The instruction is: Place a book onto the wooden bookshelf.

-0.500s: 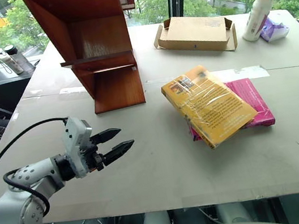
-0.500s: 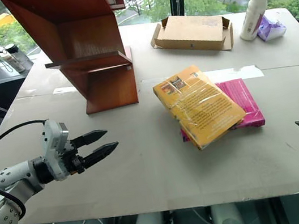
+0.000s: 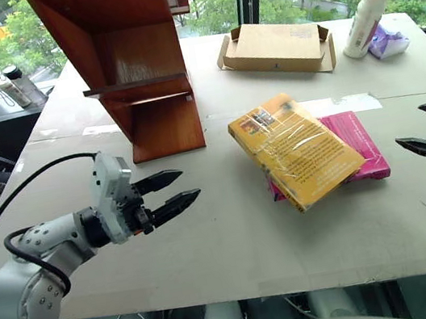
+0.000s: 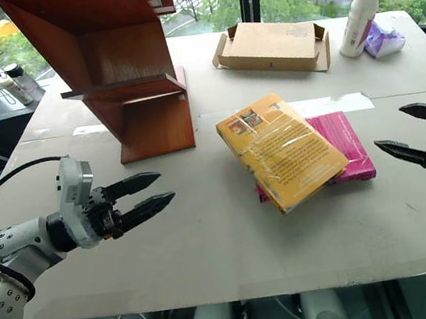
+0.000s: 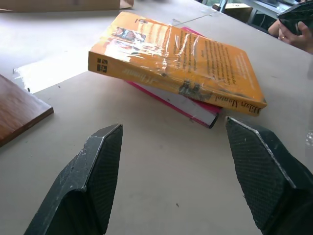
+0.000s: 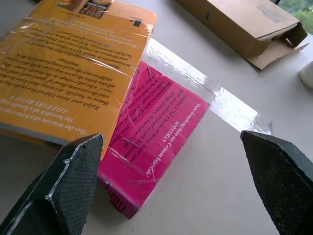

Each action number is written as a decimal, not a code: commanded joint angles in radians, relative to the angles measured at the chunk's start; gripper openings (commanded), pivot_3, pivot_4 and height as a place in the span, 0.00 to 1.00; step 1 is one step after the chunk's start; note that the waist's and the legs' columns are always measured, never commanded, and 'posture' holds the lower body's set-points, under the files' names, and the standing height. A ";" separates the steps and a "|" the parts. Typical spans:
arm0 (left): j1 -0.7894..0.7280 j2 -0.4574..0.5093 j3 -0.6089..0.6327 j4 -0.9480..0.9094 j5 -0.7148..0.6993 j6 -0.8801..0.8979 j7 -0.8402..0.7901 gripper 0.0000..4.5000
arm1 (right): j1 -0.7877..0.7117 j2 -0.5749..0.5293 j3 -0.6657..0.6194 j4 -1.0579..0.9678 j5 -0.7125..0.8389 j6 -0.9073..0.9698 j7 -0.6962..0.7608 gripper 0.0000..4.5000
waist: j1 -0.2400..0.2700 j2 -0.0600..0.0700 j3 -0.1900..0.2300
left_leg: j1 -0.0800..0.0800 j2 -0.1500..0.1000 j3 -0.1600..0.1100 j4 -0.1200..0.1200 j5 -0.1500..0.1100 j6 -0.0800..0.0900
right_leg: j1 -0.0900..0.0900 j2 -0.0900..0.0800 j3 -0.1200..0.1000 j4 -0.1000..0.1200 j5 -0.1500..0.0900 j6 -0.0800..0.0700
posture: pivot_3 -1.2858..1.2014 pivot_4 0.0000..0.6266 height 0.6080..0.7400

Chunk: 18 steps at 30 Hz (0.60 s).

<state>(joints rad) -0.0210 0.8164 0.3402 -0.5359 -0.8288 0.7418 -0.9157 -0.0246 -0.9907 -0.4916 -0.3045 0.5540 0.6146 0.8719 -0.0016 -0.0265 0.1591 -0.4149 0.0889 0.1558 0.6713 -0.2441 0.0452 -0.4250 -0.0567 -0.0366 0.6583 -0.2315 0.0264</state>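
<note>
Left gripper (image 3: 176, 192), two black fingers: spread wide, empty, hovering above the near left of the pale grey table (image 3: 236, 246), pointing toward the books.

Right gripper (image 4: 405, 135), two black fingers: likewise spread wide and empty, at the table's right edge, pointing in at the books.

Thick yellow-orange paperback book (image 3: 297, 148) in glossy, crinkled plastic wrap: small pictures at the top of the cover, dark lines of text below, title printed along the spine. It lies flat at mid-table between the two grippers, skewed across a flatter magenta-pink book (image 3: 362, 143), which juts out on its right side.

Tall reddish-brown polished wooden bookshelf (image 3: 140, 65): slanted side panels, one horizontal board, standing upright at far left, well apart from the books.

Flat tan cardboard box (image 3: 280, 47): far centre.

White plastic bottle (image 3: 369, 15): far right, beside a crumpled purple wrapper (image 3: 390, 41).
</note>
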 commanded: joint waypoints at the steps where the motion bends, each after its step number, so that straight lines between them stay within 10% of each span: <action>1: 0.003 0.023 0.008 -0.087 -0.058 0.000 -0.022 0.76 | -0.137 -0.027 0.118 0.011 -0.028 0.099 -0.079 0.61 | -0.005 0.000 0.000 | 0.000 0.000 0.000 0.000 0.000 0.000 | 0.000 0.000 0.000 0.000 0.000 0.000 | 0.52 0.24 0.95; 7: 0.029 0.037 0.025 -0.136 -0.102 0.009 -0.002 0.76 | -0.364 -0.027 0.369 0.060 -0.114 0.179 -0.091 0.01 | -0.010 0.001 0.000 | -0.002 -0.001 0.000 -0.002 0.001 -0.002 | -0.003 0.001 0.000 0.000 -0.001 -0.001 | 0.52 0.24 0.95; 18: 0.089 0.039 0.056 -0.194 -0.133 0.004 0.050 0.76 | -0.606 0.055 0.644 0.228 -0.290 0.186 -0.063 0.01 | -0.011 0.001 0.000 | -0.003 -0.001 0.002 -0.002 0.003 -0.004 | -0.004 0.001 0.001 0.000 -0.001 -0.001 | 0.52 0.24 0.95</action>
<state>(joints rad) 0.0636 0.8451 0.3649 -0.6967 -0.9454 0.7568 -0.8712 -0.6073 -0.9298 0.1607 -0.0655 0.2809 0.8039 0.7995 -0.0129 -0.0258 0.1594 -0.4179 0.0878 0.1577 0.6695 -0.2413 0.0407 -0.4294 -0.0553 -0.0361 0.6585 -0.2322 0.0258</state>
